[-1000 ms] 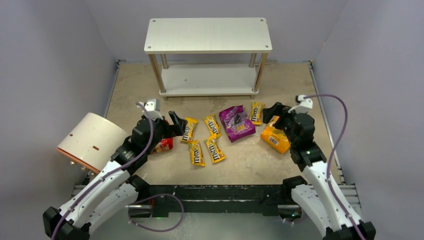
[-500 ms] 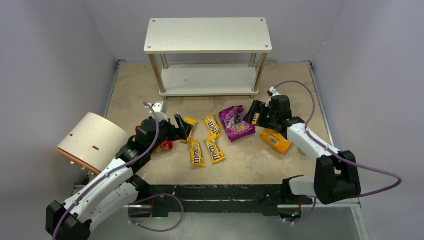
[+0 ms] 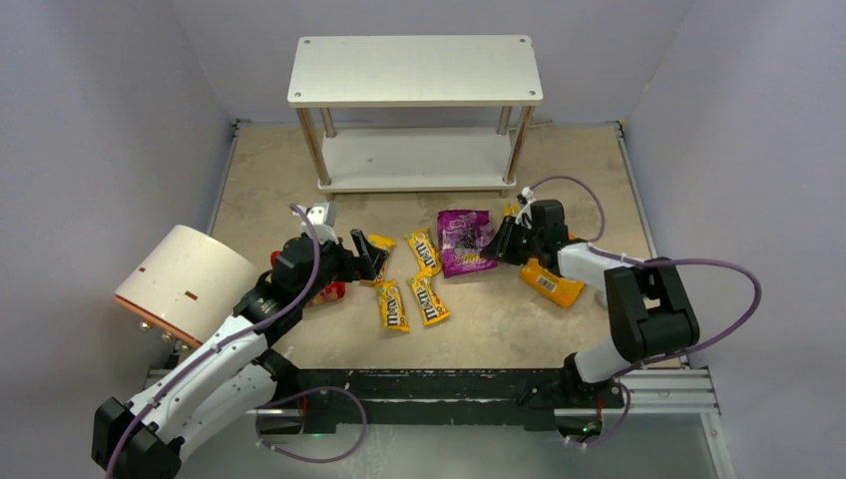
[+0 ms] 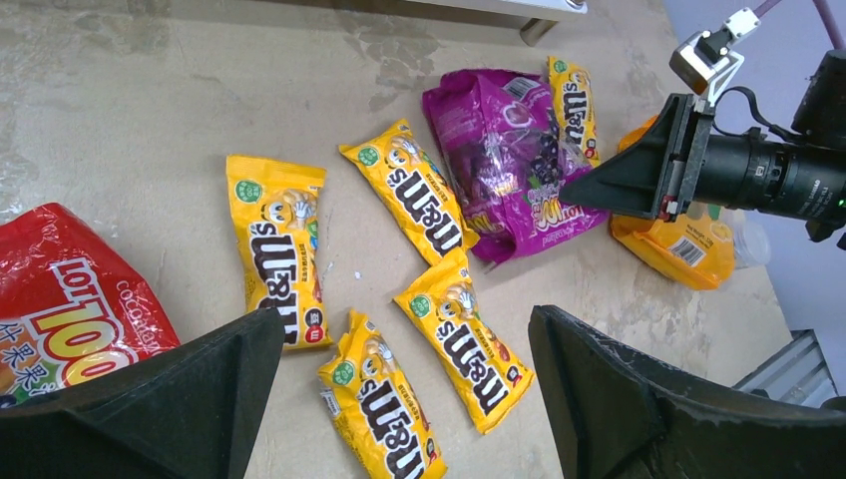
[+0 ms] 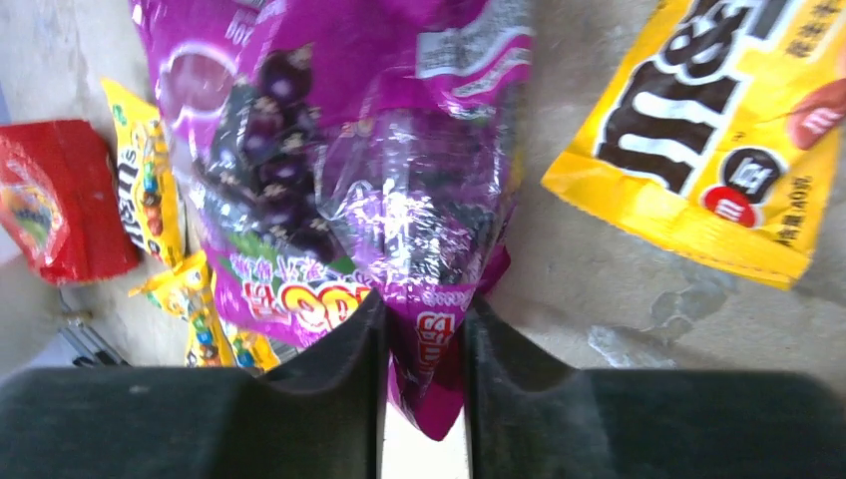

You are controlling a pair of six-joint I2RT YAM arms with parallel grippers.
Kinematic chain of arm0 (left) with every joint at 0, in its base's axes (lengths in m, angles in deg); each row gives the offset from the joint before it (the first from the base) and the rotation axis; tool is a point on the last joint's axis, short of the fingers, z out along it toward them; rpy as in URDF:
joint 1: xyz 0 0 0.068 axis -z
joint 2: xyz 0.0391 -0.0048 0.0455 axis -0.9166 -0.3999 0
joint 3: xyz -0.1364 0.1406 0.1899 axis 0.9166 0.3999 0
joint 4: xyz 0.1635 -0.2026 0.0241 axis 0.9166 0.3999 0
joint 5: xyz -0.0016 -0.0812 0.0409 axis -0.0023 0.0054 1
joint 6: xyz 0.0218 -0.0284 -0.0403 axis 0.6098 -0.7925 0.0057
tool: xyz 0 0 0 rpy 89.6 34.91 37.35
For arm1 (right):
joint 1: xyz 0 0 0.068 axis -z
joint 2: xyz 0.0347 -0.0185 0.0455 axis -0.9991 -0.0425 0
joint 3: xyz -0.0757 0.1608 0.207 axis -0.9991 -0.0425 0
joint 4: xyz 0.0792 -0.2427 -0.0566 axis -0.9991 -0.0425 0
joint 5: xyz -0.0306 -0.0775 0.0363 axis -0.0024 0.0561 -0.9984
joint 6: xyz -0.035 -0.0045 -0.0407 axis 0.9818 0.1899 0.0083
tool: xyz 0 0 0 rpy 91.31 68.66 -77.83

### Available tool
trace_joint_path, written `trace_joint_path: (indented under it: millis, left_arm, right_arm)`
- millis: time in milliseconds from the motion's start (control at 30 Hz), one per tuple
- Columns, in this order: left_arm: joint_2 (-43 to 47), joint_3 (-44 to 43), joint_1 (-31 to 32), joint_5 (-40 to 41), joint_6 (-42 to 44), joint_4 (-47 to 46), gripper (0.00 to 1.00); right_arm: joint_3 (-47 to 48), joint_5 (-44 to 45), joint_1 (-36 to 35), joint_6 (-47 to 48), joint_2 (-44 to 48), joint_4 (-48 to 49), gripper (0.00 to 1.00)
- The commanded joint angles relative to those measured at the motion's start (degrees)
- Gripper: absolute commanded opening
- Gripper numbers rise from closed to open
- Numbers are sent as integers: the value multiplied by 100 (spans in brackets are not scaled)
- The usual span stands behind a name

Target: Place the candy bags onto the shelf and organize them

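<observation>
While left claw (image 4: 404,319) wide apart, right claw (image 5: 424,309) tight on corner of glossy, crinkly purple pouch (image 5: 329,150).

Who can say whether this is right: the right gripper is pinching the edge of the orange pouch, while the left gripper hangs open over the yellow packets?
Wrong pouch. The right gripper is pinching the edge of the purple pouch, not the orange pouch, which lies ungripped nearby; the right wrist view shows it. The left gripper does hang open over the yellow packets.
</observation>
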State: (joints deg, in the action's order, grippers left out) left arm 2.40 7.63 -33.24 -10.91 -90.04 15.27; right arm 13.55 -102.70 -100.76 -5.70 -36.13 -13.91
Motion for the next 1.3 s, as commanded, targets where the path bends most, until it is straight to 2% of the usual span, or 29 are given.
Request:
trace_joint_path:
  millis: [0, 167, 300, 433, 467, 567, 700, 800, 967, 1133, 1267]
  left_arm:
    - [23, 23, 25, -54, 0, -261, 100]
    - [-117, -66, 30, -93, 128, -432, 100]
    - [-362, -222, 29, -464, 307, -890, 100]
    - [-676, -337, 26, -1588, 561, -1424, 100]
    - [-735, -352, 25, -1868, 583, -1527, 100]
    - [-812, -303, 29, -2506, 591, -1646, 100]
    - [-584, -1, 29, -3171, 693, -1797, 100]
    - [-173, 304, 28, -3668, 781, -1887, 100]
    - [458, 1050, 22, -4803, 942, -2571, 100]
    - [497, 1228, 22, -5341, 1066, -2795, 100]
    - [180, 1127, 25, -5312, 1161, -2726, 100]
  right_arm:
    - [-191, -266, -52, -5, 263, 269, 19]
    - [136, -266, -60, 563, 1024, -392, 0]
    - [642, -749, -94, 1451, 1559, -875, 0]
    - [994, -2912, -238, 3055, 1916, -1310, 0]
    - [1075, -3151, -383, 3544, 1986, -1585, 0]
    - [1242, -3157, -1156, 4567, 2181, -2391, 0]
    - [1335, -4039, -1553, 5629, 2443, -2982, 0]
    - [1445, -3999, -1714, 5868, 2575, -3223, 0]
    - [1926, -4473, -2034, 6907, 2376, -4368, 0]
    - [2213, -3792, -2597, 6295, 2197, -4196, 0]
    - [2446, -3484, -3097, 6545, 1993, -4518, 0]
